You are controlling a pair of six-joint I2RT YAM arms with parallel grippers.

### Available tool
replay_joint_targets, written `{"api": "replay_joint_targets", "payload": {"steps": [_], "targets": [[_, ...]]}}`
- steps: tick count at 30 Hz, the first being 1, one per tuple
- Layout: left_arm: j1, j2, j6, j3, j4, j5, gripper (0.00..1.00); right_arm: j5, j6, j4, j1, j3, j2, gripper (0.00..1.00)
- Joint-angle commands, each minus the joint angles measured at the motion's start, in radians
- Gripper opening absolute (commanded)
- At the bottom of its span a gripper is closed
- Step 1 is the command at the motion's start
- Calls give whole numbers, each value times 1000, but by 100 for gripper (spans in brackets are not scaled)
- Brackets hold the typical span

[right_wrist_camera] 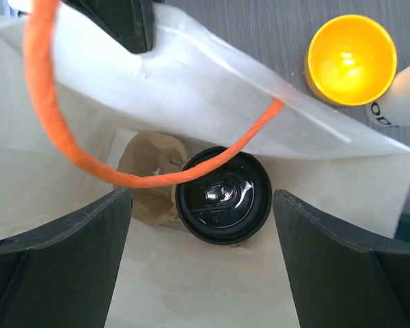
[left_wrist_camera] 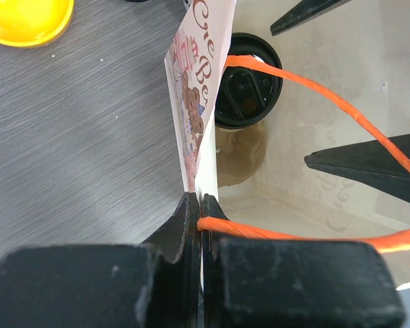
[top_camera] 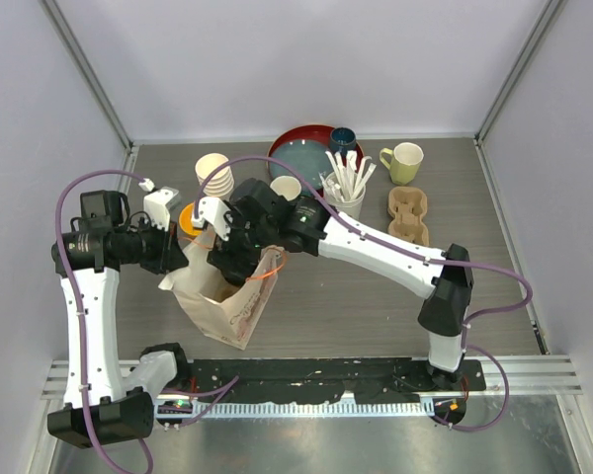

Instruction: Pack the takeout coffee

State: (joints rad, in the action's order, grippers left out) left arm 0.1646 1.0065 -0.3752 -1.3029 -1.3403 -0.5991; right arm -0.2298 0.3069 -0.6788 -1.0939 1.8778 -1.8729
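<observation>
A paper bag [top_camera: 222,296] is seen standing open in the lower left of the centre of the top view, on the grey table [top_camera: 376,296]. Its upper wall is pinched at the rim by the left gripper [left_wrist_camera: 197,213], whose jaws are pressed together on the paper, with the orange cord handle [left_wrist_camera: 314,89] running out just beside them. The right gripper [right_wrist_camera: 201,225] is held in the bag's mouth with its fingers [right_wrist_camera: 55,260] spread wide apart, gripping nothing. Directly below it, on the floor of the bag, a cup [right_wrist_camera: 223,195] with a black sip lid is seen upright, clear of both fingers. A brown shape beside the cup cannot be identified. A yellow bowl [right_wrist_camera: 352,58] is seen outside the bag, near its rim. Further back on the table are set a stack of paper cups [top_camera: 214,173], a red tray [top_camera: 289,146], a dark mug [top_camera: 342,140], a yellow-green mug [top_camera: 405,161] and a cardboard cup carrier [top_camera: 408,214].
</observation>
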Motion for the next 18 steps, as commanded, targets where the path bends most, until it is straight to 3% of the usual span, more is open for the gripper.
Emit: {"api": "replay_joint_targets", "payload": {"steps": [1, 18], "targets": [[-2, -8, -18, -21, -83, 12, 0, -11, -35, 107, -1, 20, 90, 89], [-2, -11, -21, -19, -89, 9, 0, -68, -158, 415, -1, -127, 221, 93]]}}
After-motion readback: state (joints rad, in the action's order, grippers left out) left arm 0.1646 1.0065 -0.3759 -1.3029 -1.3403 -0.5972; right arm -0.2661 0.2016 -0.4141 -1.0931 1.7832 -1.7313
